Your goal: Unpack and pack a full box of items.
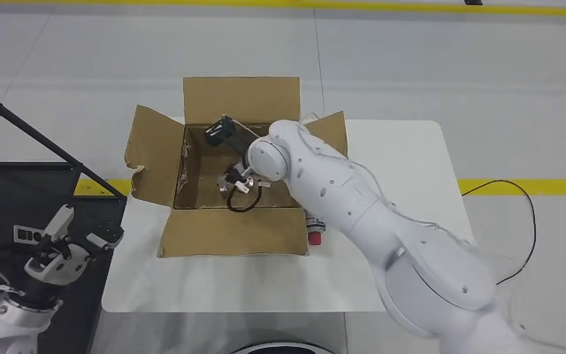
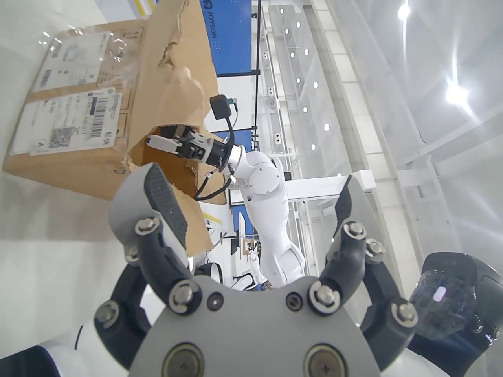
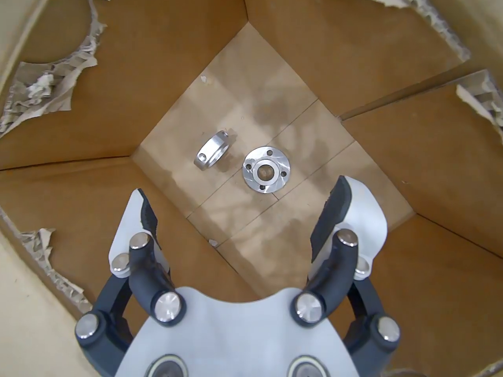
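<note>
I work in a big test hall: grey floor (image 1: 106, 53) with yellow lines (image 1: 513, 186), high ceiling lights (image 2: 404, 11), blue wall panels (image 2: 232, 21) behind.

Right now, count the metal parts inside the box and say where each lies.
2. A flat flange disc lies on the box floor; a ring stands tilted on its edge beside it. Floor areas under the right tool may hide more.

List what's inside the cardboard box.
On the box floor lie a flat metal disc and a tilted metal ring, apart. The right gripper covers the floor nearest it.
</note>
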Action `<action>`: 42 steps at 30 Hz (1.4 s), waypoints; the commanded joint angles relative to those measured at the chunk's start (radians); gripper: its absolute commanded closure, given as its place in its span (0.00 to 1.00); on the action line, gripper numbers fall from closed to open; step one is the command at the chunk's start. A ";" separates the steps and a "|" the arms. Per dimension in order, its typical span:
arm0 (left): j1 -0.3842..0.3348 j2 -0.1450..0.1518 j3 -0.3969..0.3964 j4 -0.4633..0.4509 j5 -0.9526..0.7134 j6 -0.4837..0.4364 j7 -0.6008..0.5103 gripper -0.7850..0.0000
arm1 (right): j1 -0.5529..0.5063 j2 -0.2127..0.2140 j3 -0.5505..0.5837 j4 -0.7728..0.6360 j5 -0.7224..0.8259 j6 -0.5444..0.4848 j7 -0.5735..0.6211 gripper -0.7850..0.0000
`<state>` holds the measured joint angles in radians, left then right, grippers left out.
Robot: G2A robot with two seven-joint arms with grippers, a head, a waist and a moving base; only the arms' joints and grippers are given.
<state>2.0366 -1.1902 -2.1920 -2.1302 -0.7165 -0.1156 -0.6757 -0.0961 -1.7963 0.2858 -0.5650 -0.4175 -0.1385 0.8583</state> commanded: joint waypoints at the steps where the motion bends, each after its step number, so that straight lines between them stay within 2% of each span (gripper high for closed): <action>1: -0.002 0.000 0.006 -0.001 0.023 0.013 0.001 0.00 | -0.003 -0.021 -0.002 0.043 0.000 -0.010 -0.013 0.00; 7: -0.003 0.000 0.033 -0.007 0.121 0.029 0.012 0.00 | 0.017 -0.066 0.005 0.146 -0.006 -0.018 -0.036 0.00; 15: 0.030 -0.002 0.058 -0.020 0.176 0.038 -0.019 0.00 | 0.017 -0.066 0.005 0.146 -0.006 -0.018 -0.036 0.00; 23: 0.036 -0.005 0.127 -0.030 0.217 0.043 -0.019 0.00 | -0.024 -0.065 0.010 0.138 -0.036 0.017 -0.073 0.00; 30: 0.029 -0.010 0.149 -0.026 0.213 0.060 0.049 0.00 | -0.054 -0.078 0.013 0.147 -0.074 0.060 -0.080 0.00; 32: 0.027 -0.012 0.151 -0.026 0.209 0.068 0.076 0.00 | -0.062 -0.084 0.012 0.155 -0.085 0.069 -0.080 0.09; 33: 0.026 -0.013 0.152 -0.025 0.205 0.071 0.086 0.00 | -0.066 -0.088 0.011 0.159 -0.091 0.078 -0.076 0.18; 35: 0.025 -0.013 0.154 -0.028 0.208 0.077 0.093 0.00 | -0.072 -0.097 0.009 0.165 -0.103 0.091 -0.074 0.24; 38: 0.028 -0.013 0.161 -0.035 0.227 0.083 0.080 0.00 | -0.076 -0.108 0.014 0.181 -0.107 0.085 -0.080 0.22; 42: 0.034 -0.013 0.173 -0.038 0.249 0.081 0.061 0.00 | -0.078 -0.120 0.024 0.208 -0.112 0.079 -0.097 0.25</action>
<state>2.0685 -1.2030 -2.0213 -2.1682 -0.4730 -0.0350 -0.6089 -0.1735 -1.9137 0.3076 -0.3626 -0.5281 -0.0592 0.7636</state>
